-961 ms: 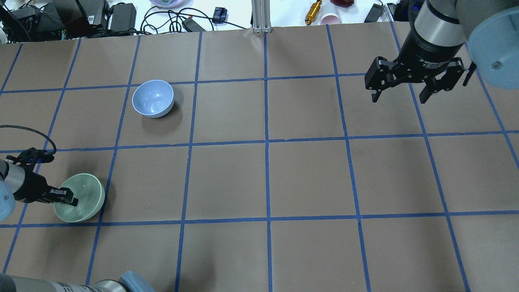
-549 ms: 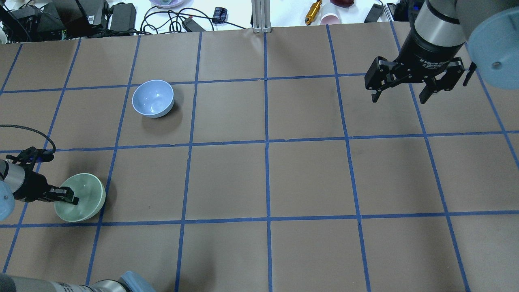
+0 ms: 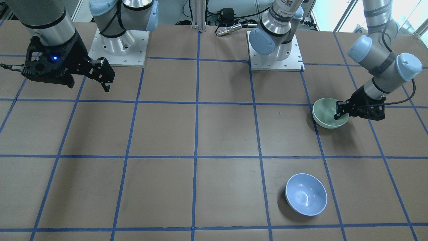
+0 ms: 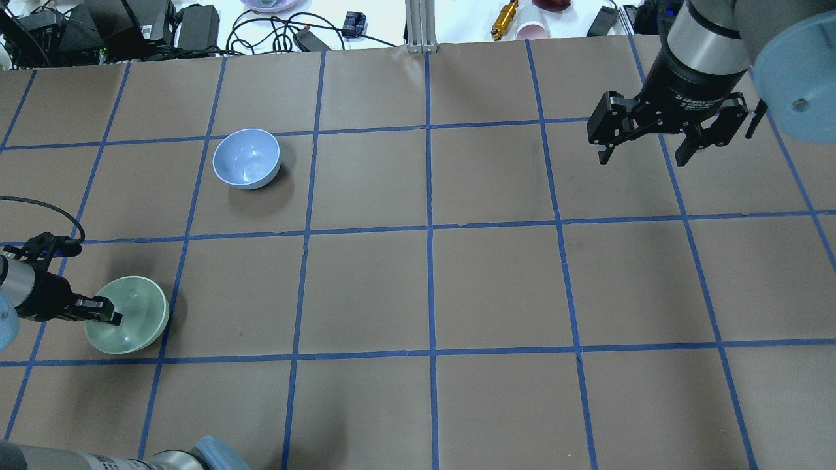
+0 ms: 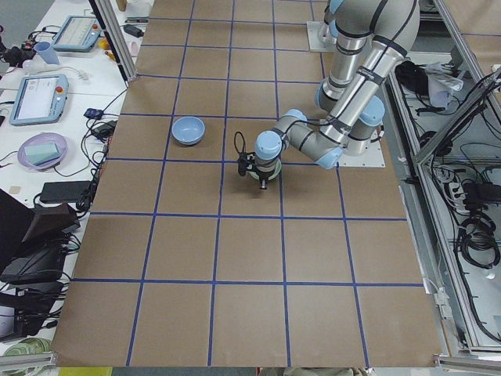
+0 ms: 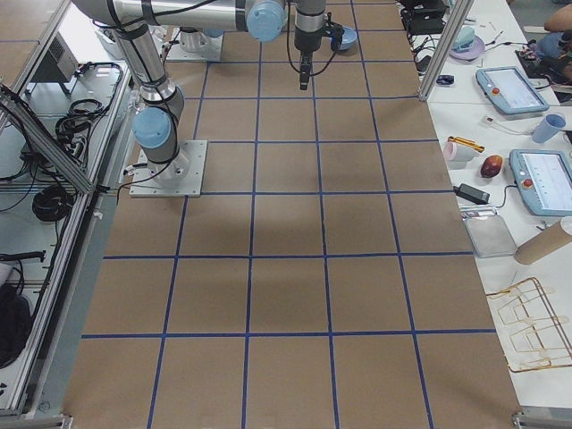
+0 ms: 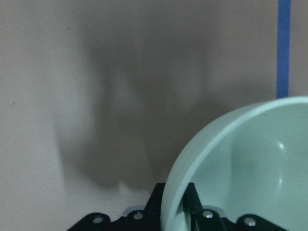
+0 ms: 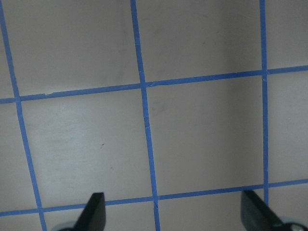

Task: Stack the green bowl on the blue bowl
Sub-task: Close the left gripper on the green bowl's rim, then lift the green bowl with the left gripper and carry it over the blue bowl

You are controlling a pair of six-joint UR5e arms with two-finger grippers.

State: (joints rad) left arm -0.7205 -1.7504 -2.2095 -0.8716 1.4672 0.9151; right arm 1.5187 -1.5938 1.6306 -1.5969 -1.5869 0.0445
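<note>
1. Table (image 4: 496,287): flat top under brown paper, marked into large squares by blue tape lines (image 4: 429,228).
2. Blue bowl (image 4: 247,158): upright, mouth up, on the left half toward the far side.
3. Green bowl (image 4: 134,316): at the left edge, nearer than item 2 and well apart from it; I cannot tell whether it is resting on the surface.
4. Two metal base plates (image 3: 133,55): flat along the near edge, one on each side of centre.

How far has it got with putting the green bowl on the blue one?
Early on. Done: the left claw has reached the green bowl's rim. In hand: closing the claw on the rim for the lift, though I cannot tell whether the bowl is off the table yet. Left: carry it over to the blue bowl, which sits empty and apart, and set it inside. The right claw hangs open, far off.
</note>
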